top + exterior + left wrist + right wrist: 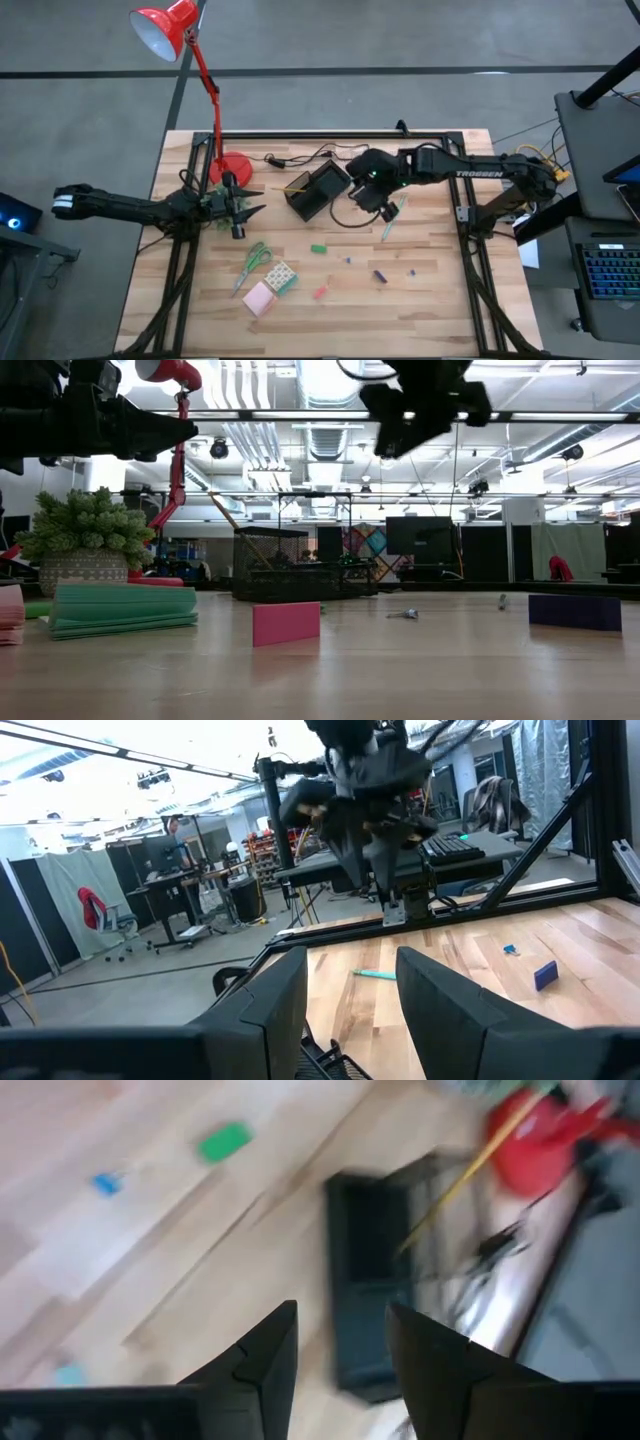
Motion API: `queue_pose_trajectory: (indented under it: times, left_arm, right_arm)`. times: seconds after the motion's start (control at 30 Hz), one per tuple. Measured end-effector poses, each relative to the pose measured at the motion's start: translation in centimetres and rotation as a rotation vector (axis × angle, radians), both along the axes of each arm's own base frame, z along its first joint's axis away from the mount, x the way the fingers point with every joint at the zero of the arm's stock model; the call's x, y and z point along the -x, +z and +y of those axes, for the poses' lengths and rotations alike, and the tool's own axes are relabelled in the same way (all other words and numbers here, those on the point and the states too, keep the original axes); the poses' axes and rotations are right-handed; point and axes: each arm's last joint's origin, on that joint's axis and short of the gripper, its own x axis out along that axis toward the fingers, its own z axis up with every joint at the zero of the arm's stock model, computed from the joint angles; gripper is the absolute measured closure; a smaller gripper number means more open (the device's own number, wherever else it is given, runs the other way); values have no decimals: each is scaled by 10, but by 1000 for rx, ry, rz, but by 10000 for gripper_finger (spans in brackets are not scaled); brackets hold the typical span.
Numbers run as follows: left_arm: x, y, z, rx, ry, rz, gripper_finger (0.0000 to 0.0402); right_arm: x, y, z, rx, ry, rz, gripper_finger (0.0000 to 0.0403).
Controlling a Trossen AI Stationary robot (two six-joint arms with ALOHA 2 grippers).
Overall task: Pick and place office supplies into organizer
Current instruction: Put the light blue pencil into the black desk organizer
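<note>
High view: the right tool (383, 204) hangs just beside the black organizer (318, 190), on its right, fingers parted with nothing between them. A yellow pencil (297, 184) leans out of the organizer's left end. A teal pen (391, 220) lies on the counter (430, 300) just under this tool. Behind the organizer a black cable (300, 158) loops along the counter's far edge, next to the red lamp's round base (230, 168).

The left tool (243, 205) sits near the counter's left edge, close to the lamp base, fingers spread and gripping nothing; a small green plant (217, 192) lies beneath that arm.

Loose supplies lie nearer the front, well apart from the organizer: green-handled scissors (254, 262), a green-white patterned block (281, 276), a pink sticky-note pad (259, 298), a green piece (318, 248), a red piece (320, 292) and a purple piece (380, 276).
</note>
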Motion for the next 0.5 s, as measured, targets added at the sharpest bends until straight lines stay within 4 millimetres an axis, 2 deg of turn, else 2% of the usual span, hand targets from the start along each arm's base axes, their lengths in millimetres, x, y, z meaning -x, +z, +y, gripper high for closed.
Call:
queue_pose_trajectory:
  times: [0.2, 0.5]
  left_arm:
    - [0, 0, 0, 0, 0, 1, 259]
    - [0, 0, 0, 1, 0, 1, 259]
  right_arm:
    - [14, -13, 2, -80, -104, 166, 264]
    - [24, -42, 3, -116, -164, 287, 267]
